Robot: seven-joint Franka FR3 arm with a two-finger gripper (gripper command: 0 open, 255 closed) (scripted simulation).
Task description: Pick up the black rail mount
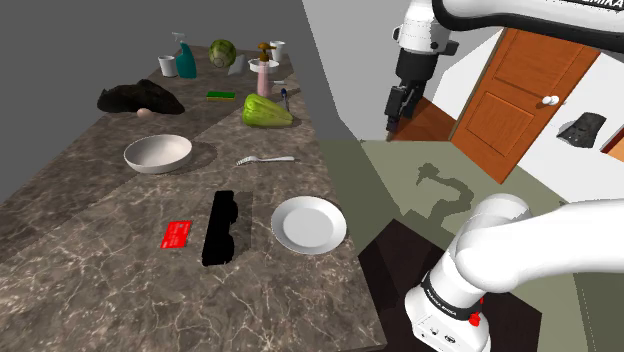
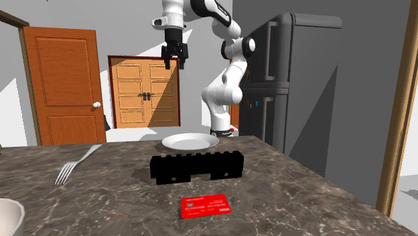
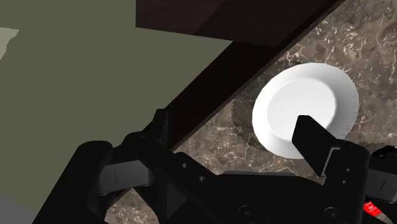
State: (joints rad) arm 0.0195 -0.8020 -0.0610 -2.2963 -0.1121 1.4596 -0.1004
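Rail mount [image 1: 220, 228] sits just beside the plate [image 1: 309, 224]. Our gripper [image 2: 173, 59] hangs high past it, jaws apart, empty. We're on approach, so descend next.

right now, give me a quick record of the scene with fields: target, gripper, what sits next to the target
target: black notched rail mount, lying flat on the dark marbled counter
gripper: all-black two-finger gripper, open, high above the counter, holding nothing
beside target: flat red card on one side, round white plate on the other
contact: none, gripper well apart from mount
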